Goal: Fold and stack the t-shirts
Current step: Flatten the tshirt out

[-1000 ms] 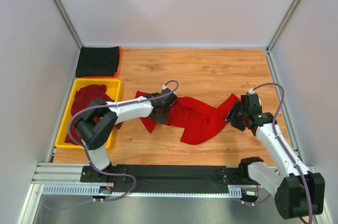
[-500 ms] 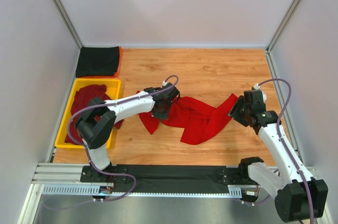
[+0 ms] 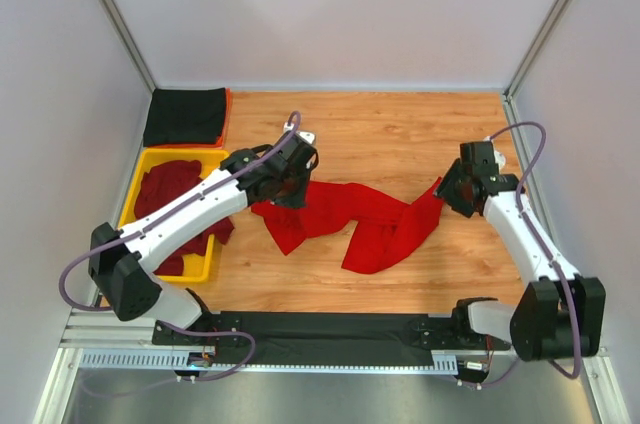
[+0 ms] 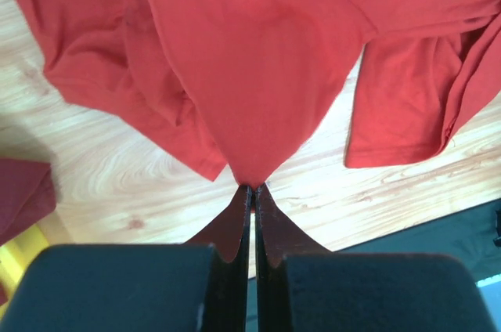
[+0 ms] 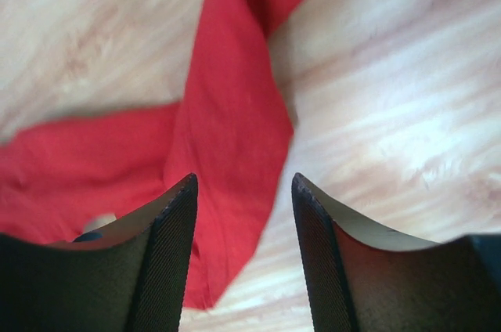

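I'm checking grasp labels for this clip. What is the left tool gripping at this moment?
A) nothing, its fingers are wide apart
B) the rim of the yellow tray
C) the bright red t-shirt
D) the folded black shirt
C: in the left wrist view, the left tool is shut on a pinched peak of the red t-shirt, and the cloth fans out from the fingertips.
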Robot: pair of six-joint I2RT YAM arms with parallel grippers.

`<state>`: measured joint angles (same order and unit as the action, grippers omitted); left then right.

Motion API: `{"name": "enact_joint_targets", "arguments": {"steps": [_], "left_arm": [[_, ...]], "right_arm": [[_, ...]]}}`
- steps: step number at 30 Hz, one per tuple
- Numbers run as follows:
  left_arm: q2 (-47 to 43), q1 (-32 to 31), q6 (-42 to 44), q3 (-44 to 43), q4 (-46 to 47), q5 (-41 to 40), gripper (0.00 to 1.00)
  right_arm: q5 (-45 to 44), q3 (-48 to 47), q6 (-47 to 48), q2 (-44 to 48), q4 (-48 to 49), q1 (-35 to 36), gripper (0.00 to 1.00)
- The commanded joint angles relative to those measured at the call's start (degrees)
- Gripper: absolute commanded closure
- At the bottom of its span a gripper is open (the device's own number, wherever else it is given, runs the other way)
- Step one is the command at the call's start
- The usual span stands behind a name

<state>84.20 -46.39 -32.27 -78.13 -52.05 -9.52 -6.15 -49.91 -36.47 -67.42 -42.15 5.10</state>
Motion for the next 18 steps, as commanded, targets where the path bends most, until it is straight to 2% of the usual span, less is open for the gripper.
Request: {"name": "enact_joint_targets", "arguments": {"steps": [1, 5, 10, 13, 14, 16, 17, 18], "left_arm": [[-2.3, 1.2, -0.1, -1.8, -3.8, -0.7, 1.0], [-4.0, 2.7, 0.5, -1.1, -4.0, -0.3, 1.0], [-4.5, 4.3, 0.8, -0.4, -3.6, -0.1, 1.0], [-4.0, 5.8, 1.2, -1.1, -3.5, -0.1, 1.0], [-3.8, 6.0, 1.2, -1.1, -3.5, 0.0, 1.0], [-3.3, 6.8, 1.8, -1.8, -3.3, 0.3, 1.0], [-2.6, 8.1, 1.9, -2.4, -3.5, 0.6, 1.0], [-2.0, 8.9, 2.0, -4.3, -4.4, 1.0, 1.0]], "right_arm": [[-2.9, -7.4, 1.7, -5.7, 4.4, -1.7, 0.45], [-4.0, -12.5, 5.9, -15.8, 5.1, -1.9, 0.4], [-5.2, -14.1, 9.3, -23.2, 6.9, -2.8, 0.39], [-2.8, -15.4, 11.0, -29.0, 10.4, -3.3, 0.41], [-2.8, -15.9, 11.5, -29.0, 10.4, -3.3, 0.43], [-2.4, -17.5, 13.3, -32.1, 12.3, -3.3, 0.56], [-2.5, -18.5, 14.1, -32.9, 13.5, -3.3, 0.68], [-3.5, -19.0, 15.0, -34.3, 16.5, -3.3, 0.77]]}}
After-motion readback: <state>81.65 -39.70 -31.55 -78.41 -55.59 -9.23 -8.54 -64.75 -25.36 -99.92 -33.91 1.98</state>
